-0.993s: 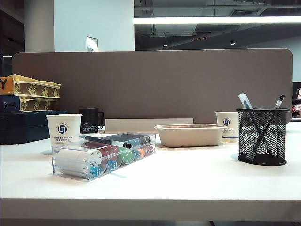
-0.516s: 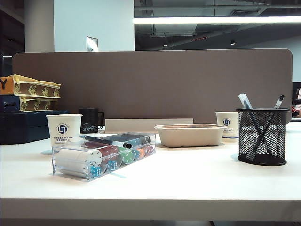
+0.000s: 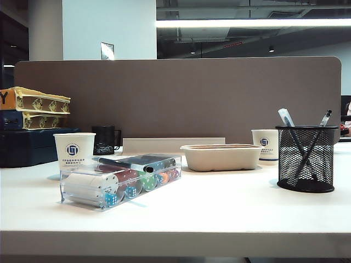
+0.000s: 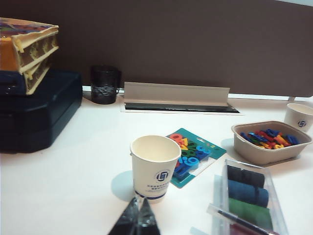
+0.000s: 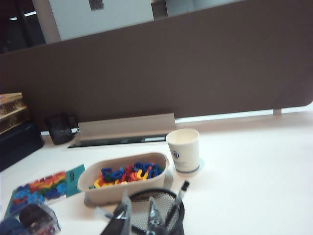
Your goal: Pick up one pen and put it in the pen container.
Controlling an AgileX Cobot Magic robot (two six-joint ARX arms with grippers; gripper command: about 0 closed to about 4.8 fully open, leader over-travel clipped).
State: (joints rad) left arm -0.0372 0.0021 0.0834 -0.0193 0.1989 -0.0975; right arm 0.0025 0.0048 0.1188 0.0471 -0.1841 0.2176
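on the clear case the pen lies flat; left fingers pressed together.

Black wire-mesh pen container stands upright at the table's right. Dark-barrelled pen leans inside it, tip upward.

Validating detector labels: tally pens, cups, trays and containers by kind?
Paper cups: 2
Pens: 3, the pen on the clear box, two others in the pen container
Pen container: 1
Clear box: 1
Black mug: 1
Pulp tray: 1
Total: 9
Uncounted: left gripper before a paper cup, right gripper over the pen container
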